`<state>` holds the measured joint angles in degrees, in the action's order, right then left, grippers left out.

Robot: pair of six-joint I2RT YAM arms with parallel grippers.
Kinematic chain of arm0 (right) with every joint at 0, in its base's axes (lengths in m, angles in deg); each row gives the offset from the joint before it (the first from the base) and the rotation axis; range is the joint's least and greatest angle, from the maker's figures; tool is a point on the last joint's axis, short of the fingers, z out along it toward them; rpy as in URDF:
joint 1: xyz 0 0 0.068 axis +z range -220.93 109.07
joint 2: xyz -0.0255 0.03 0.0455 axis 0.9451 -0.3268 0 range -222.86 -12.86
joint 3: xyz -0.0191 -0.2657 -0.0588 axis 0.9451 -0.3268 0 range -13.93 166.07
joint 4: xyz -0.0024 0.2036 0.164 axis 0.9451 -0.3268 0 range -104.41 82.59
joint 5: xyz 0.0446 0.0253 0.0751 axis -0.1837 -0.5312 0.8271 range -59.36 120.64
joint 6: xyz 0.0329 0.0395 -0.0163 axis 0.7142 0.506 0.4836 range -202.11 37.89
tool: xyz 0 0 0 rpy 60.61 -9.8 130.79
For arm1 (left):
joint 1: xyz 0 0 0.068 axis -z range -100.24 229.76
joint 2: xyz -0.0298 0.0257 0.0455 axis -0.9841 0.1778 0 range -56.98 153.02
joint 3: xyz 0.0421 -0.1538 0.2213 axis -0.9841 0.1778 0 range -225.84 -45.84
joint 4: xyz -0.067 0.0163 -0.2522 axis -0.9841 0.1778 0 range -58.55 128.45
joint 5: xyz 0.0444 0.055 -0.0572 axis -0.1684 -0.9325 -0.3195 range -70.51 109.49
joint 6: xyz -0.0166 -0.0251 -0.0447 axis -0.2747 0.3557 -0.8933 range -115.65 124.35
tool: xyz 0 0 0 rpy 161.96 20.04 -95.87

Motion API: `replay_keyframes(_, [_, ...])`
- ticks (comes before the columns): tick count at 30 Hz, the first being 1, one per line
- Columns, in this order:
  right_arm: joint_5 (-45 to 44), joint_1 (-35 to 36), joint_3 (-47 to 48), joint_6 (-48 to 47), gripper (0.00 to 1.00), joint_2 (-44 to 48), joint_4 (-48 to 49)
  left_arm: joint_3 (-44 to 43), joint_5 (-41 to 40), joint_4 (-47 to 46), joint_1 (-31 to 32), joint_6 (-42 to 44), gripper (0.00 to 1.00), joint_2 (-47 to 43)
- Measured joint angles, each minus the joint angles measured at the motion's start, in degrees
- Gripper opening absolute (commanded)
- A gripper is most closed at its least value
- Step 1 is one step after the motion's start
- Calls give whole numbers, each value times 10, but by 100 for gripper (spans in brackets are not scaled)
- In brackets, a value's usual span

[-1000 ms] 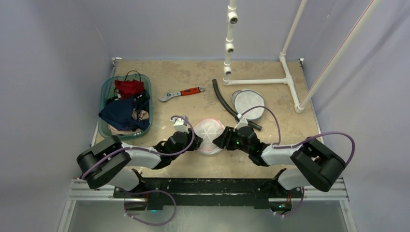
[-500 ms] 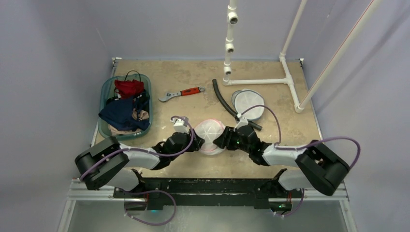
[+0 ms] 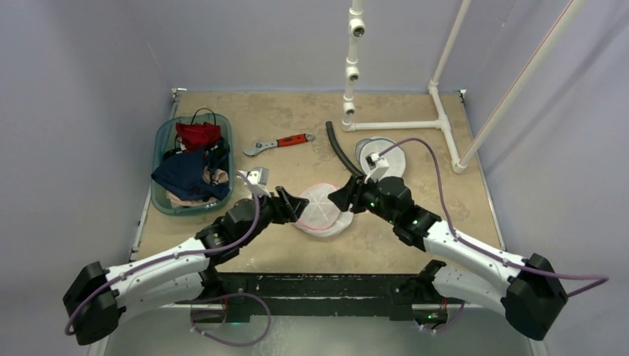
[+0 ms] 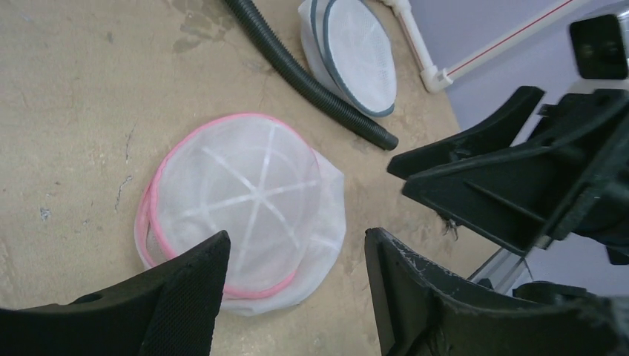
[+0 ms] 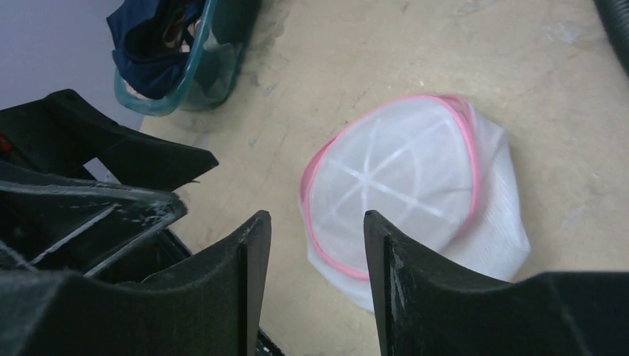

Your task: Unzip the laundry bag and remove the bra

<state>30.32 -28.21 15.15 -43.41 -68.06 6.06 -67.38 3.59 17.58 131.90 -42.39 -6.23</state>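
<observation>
- Tan table (image 3: 289,111) is sitting between blue-grey walls, with a white pipe frame (image 3: 393,124) standing at its far right corner.
- The bag (image 3: 320,209), a round white mesh dome with a pink rim, is lying flat near the middle of the table, toward the near edge. A fold of white mesh is spreading out from under its near right side.
- The bra is not showing through the mesh in any view.
- The left gripper (image 3: 295,205) is hovering at the bag's left edge, with its jaws standing apart and nothing between them.
- The right gripper (image 3: 343,199) is facing it from the bag's right edge, with its jaws also standing apart and gripping nothing.
- Both wrist views are showing the bag lying on the table beyond the jaws, not between them. Neither gripper is touching the mesh.
- A teal basket (image 3: 157,148) holding red and navy clothes is sitting at the left of the table, well apart from the bag.
- A wrench (image 3: 278,142) with a red handle is lying behind the bag, between the basket and a black hose (image 3: 337,150).
- A grey-rimmed pouch (image 3: 393,157) is lying just beside the hose, on its right.
</observation>
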Motion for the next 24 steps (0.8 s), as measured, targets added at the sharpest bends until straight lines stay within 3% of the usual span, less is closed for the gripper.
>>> replay_keyframes(8, [76, 0, 13, 20, 50, -127, 114, -2, -20, 94, 0, 12, 65, -109])
replay_keyframes(17, [69, 0, 38, 29, 49, -248, 181, -19, -43, 183, 0, 13, 64, -142])
replay_keyframes(24, [58, 0, -5, 25, 49, -285, 222, -19, -43, 194, 0, 14, 64, -144])
